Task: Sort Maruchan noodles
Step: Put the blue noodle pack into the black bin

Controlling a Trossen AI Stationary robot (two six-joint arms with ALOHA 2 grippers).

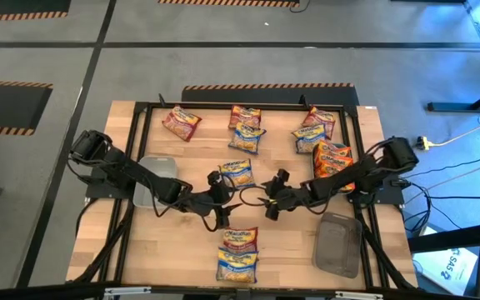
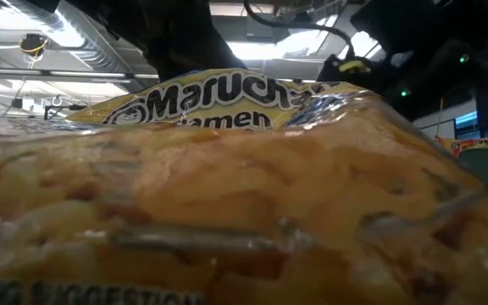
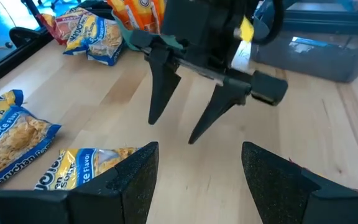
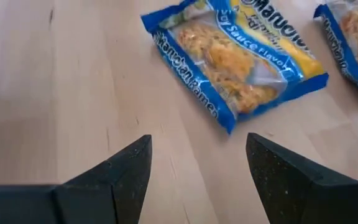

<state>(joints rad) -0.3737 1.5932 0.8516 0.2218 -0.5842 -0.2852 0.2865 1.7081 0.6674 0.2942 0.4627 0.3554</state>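
Observation:
Maruchan noodle packets lie flat on the wooden table. A blue-and-yellow packet (image 1: 237, 172) (image 4: 235, 56) lies at the centre, and a stack (image 1: 238, 254) near the front edge fills the low view (image 2: 227, 186). Red and blue packets (image 1: 245, 125) (image 1: 322, 142) lie along the far side. My left gripper (image 1: 223, 200) (image 3: 197, 174) and my right gripper (image 1: 267, 198) (image 4: 197, 168) face each other over bare wood just nearer than the centre packet. Both are open with nothing between their fingers. The left wrist view shows the right gripper (image 3: 185, 118) with its fingers pointing down.
A clear tray (image 1: 155, 179) stands on the left behind my left arm, and a grey tray (image 1: 338, 243) at the near right. A black frame (image 1: 140, 108) runs round the table. Bare wood (image 1: 182, 250) lies at the near left.

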